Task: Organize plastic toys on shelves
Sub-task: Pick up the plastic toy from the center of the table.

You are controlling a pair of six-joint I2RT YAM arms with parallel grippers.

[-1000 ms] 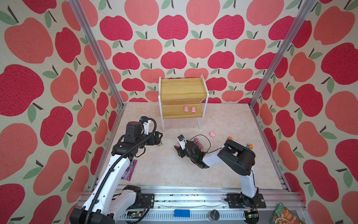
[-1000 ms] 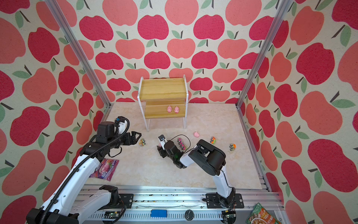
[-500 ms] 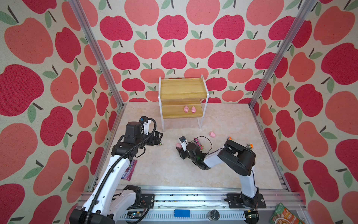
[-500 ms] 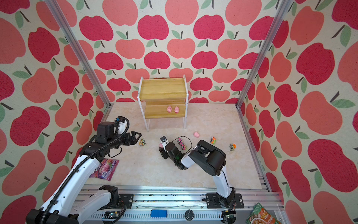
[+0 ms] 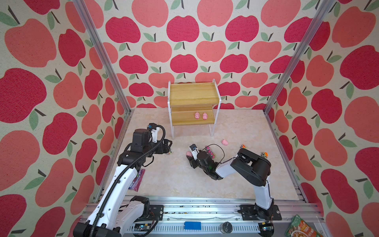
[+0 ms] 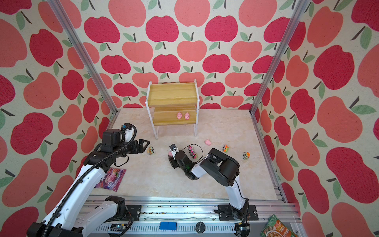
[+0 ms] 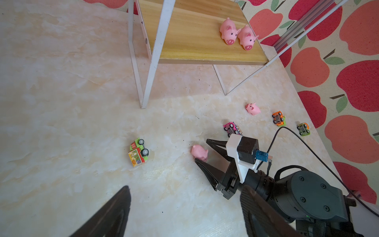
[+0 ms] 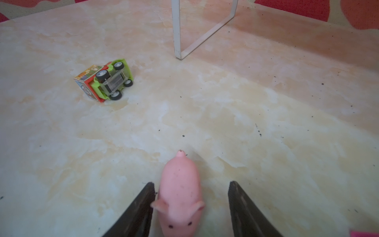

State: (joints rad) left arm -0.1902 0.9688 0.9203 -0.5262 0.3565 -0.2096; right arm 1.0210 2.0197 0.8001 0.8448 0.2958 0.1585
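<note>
**Top views:** Your L arm reaches fwd from the near-left corner, forearm low. L gripper (image 6: 145, 144) is spread wide w/ nothing in it, tips just short of the green-orange truck (image 6: 150, 150). R arm is folded at the elbow, wrist swung toward centre. R gripper (image 5: 190, 157) is at floor level, jaws either side of a pig (image 5: 188, 153). Pink truck (image 5: 209, 151) sits just beside the R wrist. Loose pig (image 5: 225, 142), orange truck (image 5: 243, 146) and yellow-green truck (image 5: 264, 154) lie on the floor (image 5: 176, 180) toward the R-arm side. Shelf (image 5: 192, 94) stands at the back wall. Its lower board carries the shelf pigs (image 5: 197, 115), right of centre. Purple packet (image 6: 111, 179) lies by your L forearm. Green pouch (image 6: 274, 227) is outside the front rail.

**L wrist:** L fingers (image 7: 114, 213) are far apart, released. Green-orange truck (image 7: 138, 152) is tipped on its side. R gripper (image 7: 202, 151) straddles the pig (image 7: 198, 150). Shelf pigs (image 7: 228, 33) touch each other, snouts toward the board's front edge.

**R wrist:** Pig (image 8: 180, 195) is upright on the floor, plain pink, snout toward cam, tail away. One finger (image 8: 139, 211) touches its flank and the other stands off w/ a gap, so it's not clamped. Green-orange truck (image 8: 104, 82) shows its underside & black wheels. Shelf leg (image 8: 176, 30) is beyond.
</note>
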